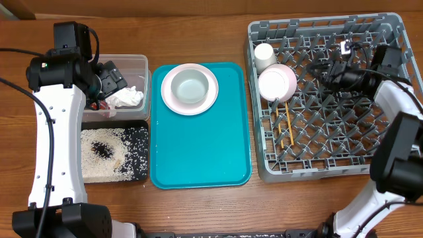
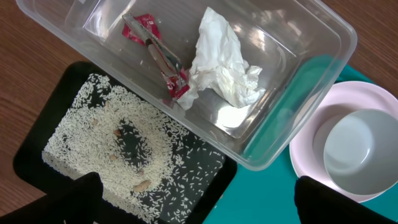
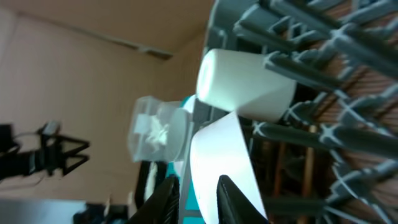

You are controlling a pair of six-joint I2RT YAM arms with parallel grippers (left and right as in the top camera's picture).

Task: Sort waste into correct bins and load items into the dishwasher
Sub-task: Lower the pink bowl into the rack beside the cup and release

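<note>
**A:** Fingers first. What do you have?

**B:** The left fingers (image 2: 81, 199) are wide apart with nothing between them, hanging over the seam between the clear rectangular plastic tub (image 1: 132, 58) at far left and the shallow black rectangular tray (image 1: 141, 132) just near of it. The right fingers (image 3: 169, 193) show a narrow gap. A small white bowl (image 1: 277, 82) is in view beyond them. They are free.

**A:** Waste?

**B:** It looks sorted. The crumpled white paper napkin (image 2: 224, 68) and the red printed snack wrapper (image 2: 155, 53) lie in the tub. The white rice-like grains (image 1: 106, 158) are spread in the black tray.

**A:** Dishes?

**B:** Partly loaded. The large grey plastic dish rack (image 1: 310, 170) on the right holds a small white cup (image 1: 265, 55) in its far-left corner. That bowl is tipped beside the cup, and the thin wooden chopsticks (image 1: 288, 129) are near of both.

**A:** Remaining?

**B:** The round pale-pink plate (image 1: 168, 102), with a second small bowl (image 1: 190, 84) sitting in it, rests on the far end of the teal serving tray (image 1: 198, 152) mid-surface. By my reckoning, those two are what is left.
</note>
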